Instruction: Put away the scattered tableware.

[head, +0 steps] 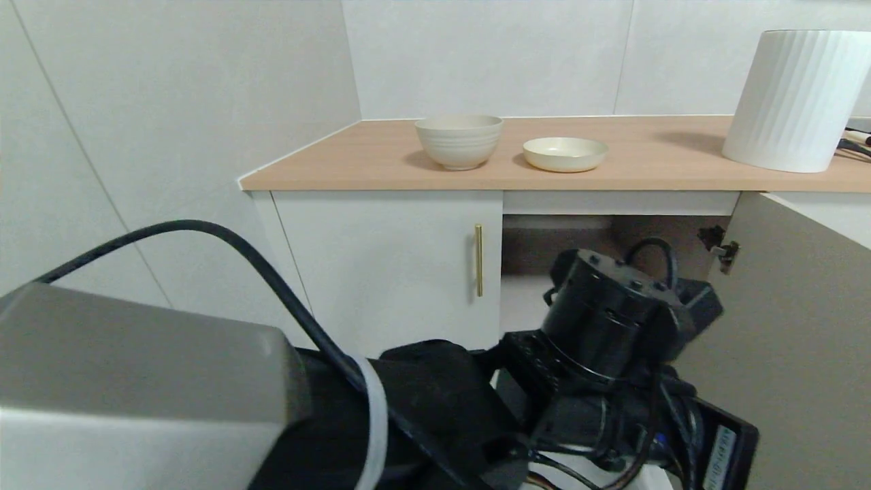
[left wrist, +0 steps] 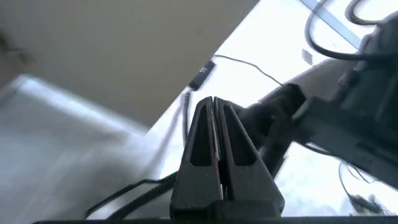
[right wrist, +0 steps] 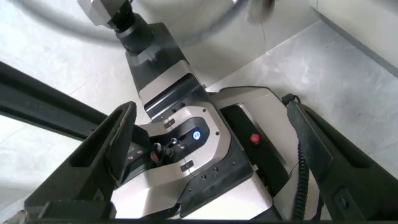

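My left pincer (left wrist: 214,106): pressed together, empty. My right pincer (right wrist: 210,107): wide. Toward the worktop's (head: 653,160) left end, bowl (head: 459,139) and dish (head: 565,154) stand side by side, apart.

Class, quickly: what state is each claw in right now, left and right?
Left claw: closed, holding nothing.
Right claw: open, holding nothing.

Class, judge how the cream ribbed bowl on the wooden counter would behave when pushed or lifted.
The cream ribbed bowl looks rigid, so it probably keeps its shape when gripped. Its base is narrower than its rim, so a high push might tip it; a low one likely slides it along the wooden counter. Its ridged wall may limit slipping.
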{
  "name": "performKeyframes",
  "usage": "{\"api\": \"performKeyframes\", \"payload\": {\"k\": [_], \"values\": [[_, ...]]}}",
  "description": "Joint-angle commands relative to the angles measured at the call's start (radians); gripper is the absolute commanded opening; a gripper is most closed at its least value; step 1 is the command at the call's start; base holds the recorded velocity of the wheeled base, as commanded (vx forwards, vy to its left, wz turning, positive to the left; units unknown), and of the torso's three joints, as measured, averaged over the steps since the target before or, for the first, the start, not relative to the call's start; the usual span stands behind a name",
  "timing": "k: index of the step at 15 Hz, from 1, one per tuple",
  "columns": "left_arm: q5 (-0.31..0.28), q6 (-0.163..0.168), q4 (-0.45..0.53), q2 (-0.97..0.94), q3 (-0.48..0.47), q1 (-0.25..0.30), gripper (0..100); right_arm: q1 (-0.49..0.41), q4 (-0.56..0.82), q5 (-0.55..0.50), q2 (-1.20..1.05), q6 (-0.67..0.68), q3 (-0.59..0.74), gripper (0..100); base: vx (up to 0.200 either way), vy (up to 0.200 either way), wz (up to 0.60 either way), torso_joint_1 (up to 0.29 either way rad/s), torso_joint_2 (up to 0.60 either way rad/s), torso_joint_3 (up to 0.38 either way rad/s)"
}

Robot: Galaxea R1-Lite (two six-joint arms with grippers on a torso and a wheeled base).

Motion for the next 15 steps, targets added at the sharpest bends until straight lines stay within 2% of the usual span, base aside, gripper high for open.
{"api": "performKeyframes", "payload": {"k": [1, 2, 3, 4, 6, 7, 9, 10, 12, 13, 15], "values": [[0.034, -0.001, -0.002, -0.134, 0.113, 0.079, 0, -0.003, -0.009, -0.011, 0.04, 0.001, -0.017, 100, 0.0, 0.0, 0.0, 0.0, 0.0, 0.0], [0.045, -0.001, -0.007, -0.159, 0.144, 0.097, 0, -0.006, -0.011, -0.016, 0.052, 0.001, -0.027, 100, 0.0, 0.0, 0.0, 0.0, 0.0, 0.0], [0.074, 0.003, -0.031, -0.212, 0.213, 0.139, 0, -0.01, -0.006, -0.023, 0.08, 0.001, -0.058, 100, 0.0, 0.0, 0.0, 0.0, 0.0, 0.0], [0.128, 0.005, -0.076, -0.269, 0.286, 0.183, 0, -0.029, -0.004, -0.023, 0.118, 0.001, -0.103, 100, 0.0, 0.0, 0.0, 0.0, 0.0, 0.0], [0.172, 0.006, -0.113, -0.326, 0.346, 0.237, 0, -0.067, -0.006, -0.025, 0.179, 0.001, -0.153, 100, 0.0, 0.0, 0.0, 0.0, 0.0, 0.0], [0.189, 0.006, -0.128, -0.427, 0.409, 0.321, 0, -0.13, -0.009, -0.026, 0.259, -0.003, -0.241, 100, 0.0, 0.0, 0.0, 0.0, 0.0, 0.0], [0.183, 0.017, -0.126, -0.548, 0.475, 0.405, 0, -0.144, -0.003, -0.026, 0.333, -0.04, -0.343, 100, 0.0, 0.0, 0.0, 0.0, 0.0, 0.0], [0.183, 0.037, -0.122, -0.602, 0.507, 0.441, 0, -0.164, -0.001, -0.028, 0.38, -0.049, -0.416, 100, 0.0, 0.0, 0.0, 0.0, 0.0, 0.0], [0.182, 0.049, -0.12, -0.63, 0.529, 0.461, 0, -0.173, 0.005, -0.029, 0.411, -0.049, -0.455, 100, 0.0, 0.0, 0.0, 0.0, 0.0, 0.0], [0.18, 0.106, -0.119, -0.785, 0.67, 0.576, 0, -0.228, 0.118, -0.167, 0.552, -0.051, -0.658, 100, 0.0, 0.0, 0.0, 0.0, 0.0, 0.0], [0.166, 0.107, -0.106, -0.857, 0.71, 0.606, 0, -0.239, 0.138, -0.272, 0.601, -0.049, -0.713, 100, 0.0, 0.0, 0.0, 0.0, 0.0, 0.0]]}}
